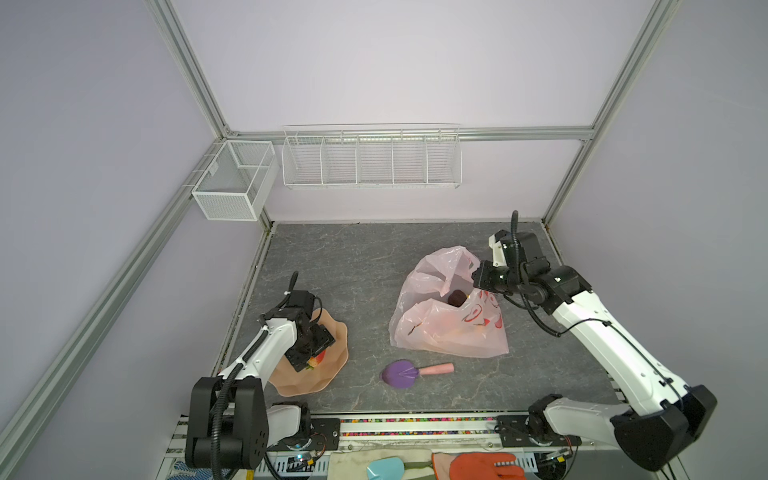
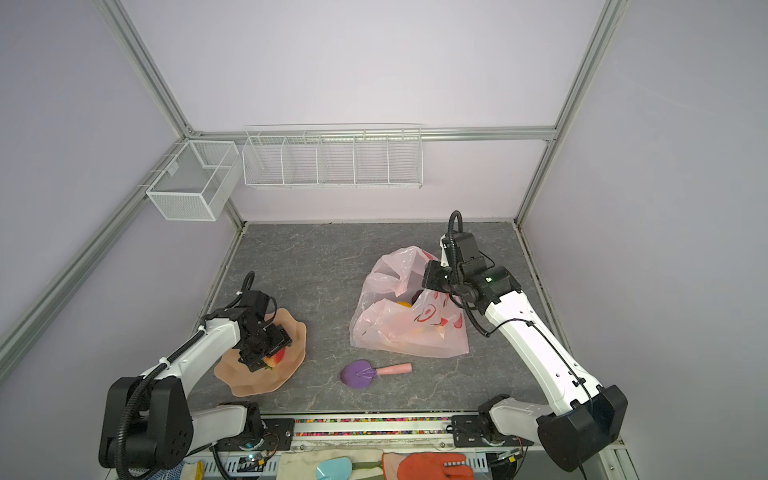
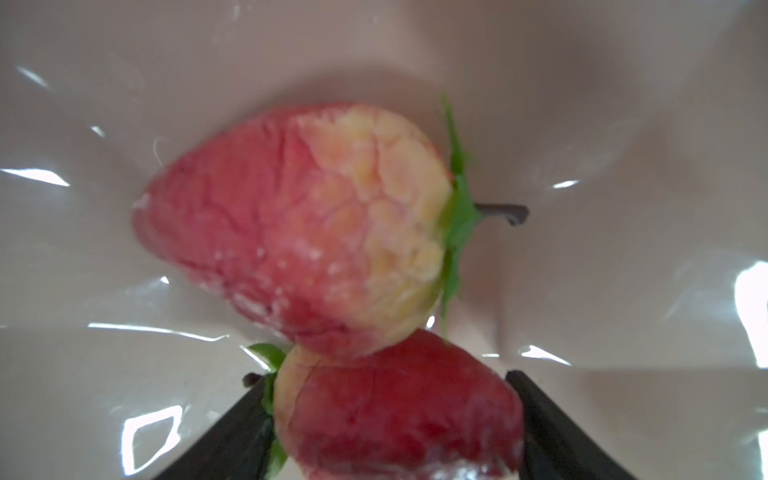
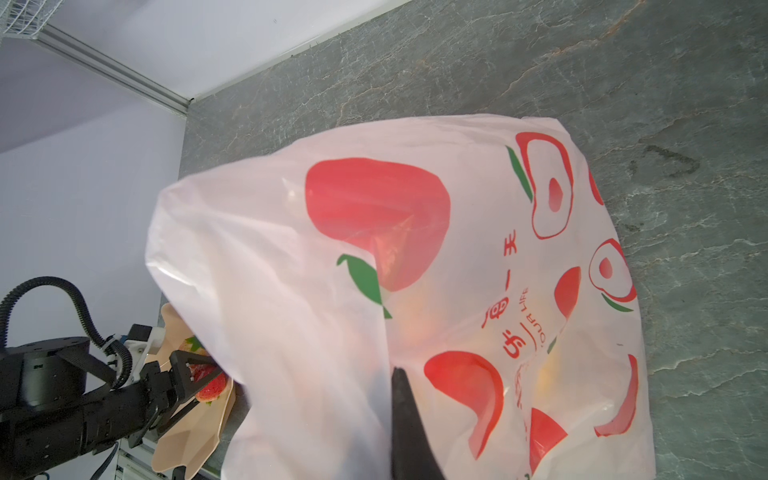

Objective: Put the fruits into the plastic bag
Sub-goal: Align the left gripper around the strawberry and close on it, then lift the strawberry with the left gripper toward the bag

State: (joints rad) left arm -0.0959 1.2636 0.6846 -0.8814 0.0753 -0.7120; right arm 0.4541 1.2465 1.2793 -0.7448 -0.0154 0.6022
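Note:
Two red strawberries lie in the peach bowl [image 3: 124, 83]: one further off [image 3: 291, 216], one [image 3: 395, 415] between the fingers of my left gripper [image 3: 384, 378]. That gripper is closed on it. In both top views the left gripper [image 1: 311, 357] [image 2: 266, 357] hangs over the bowl [image 1: 336, 357] [image 2: 291, 332], hiding most of a strawberry [image 1: 318, 359] [image 2: 276, 356]. The pale pink plastic bag [image 1: 449, 328] [image 2: 407, 332] [image 4: 457, 249] lies at centre right. My right gripper [image 1: 476, 282] [image 2: 428, 276] [image 4: 399, 374] is shut on its upper edge, holding the mouth up. A dark maroon ball [image 1: 456, 297] shows inside.
A purple scoop [image 1: 401, 373] [image 2: 359, 373] with a pink handle lies in front of the bag. A white wire rack [image 1: 372, 158] and a mesh basket [image 1: 235, 178] hang on the back walls. An orange glove [image 1: 484, 465] lies below the table's front rail.

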